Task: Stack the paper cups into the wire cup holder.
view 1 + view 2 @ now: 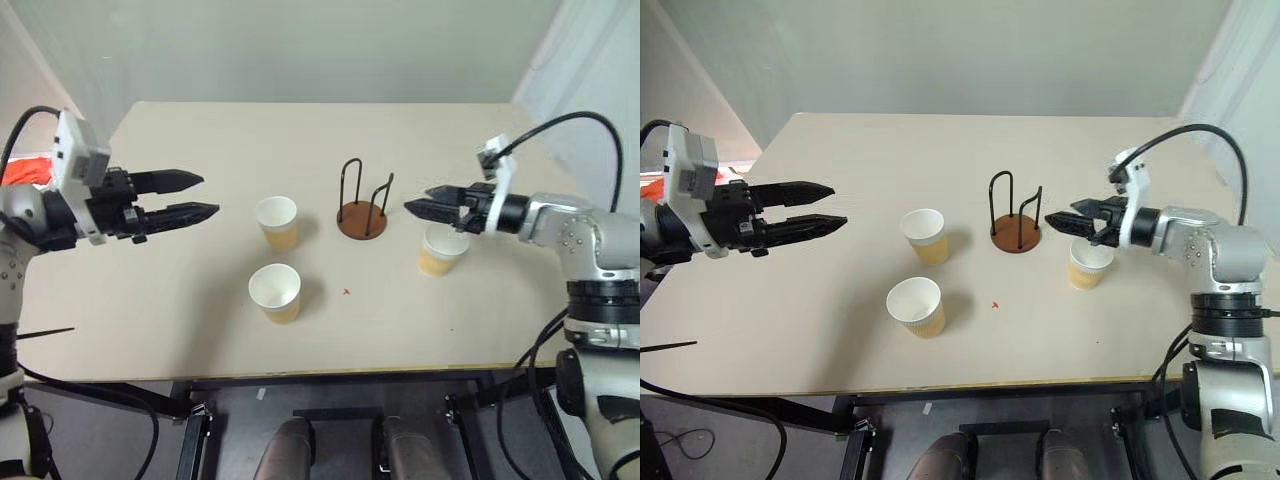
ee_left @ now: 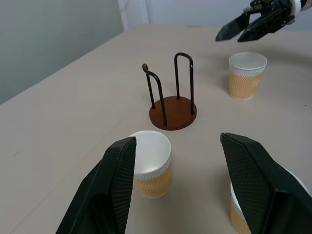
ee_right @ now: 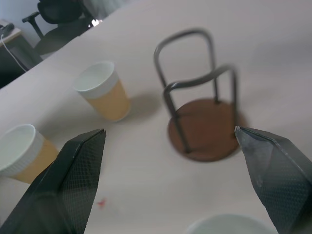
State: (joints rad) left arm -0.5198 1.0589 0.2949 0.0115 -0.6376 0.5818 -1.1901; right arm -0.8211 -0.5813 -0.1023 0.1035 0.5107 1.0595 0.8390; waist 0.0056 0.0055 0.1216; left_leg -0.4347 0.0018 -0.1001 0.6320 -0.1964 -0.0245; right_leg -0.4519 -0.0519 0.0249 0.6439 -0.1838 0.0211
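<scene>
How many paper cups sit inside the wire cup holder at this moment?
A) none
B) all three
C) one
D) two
A: the wire cup holder stands empty, its base bare, while all three paper cups stand upright on the table around it.

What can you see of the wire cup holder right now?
The wire cup holder is a round reddish-brown disc base with two black wire loops standing upright from it. It stands empty near the middle of the beige table; no cup is in it and nothing touches it. The paper cups stand apart around it, two on the left, one on the right.
</scene>
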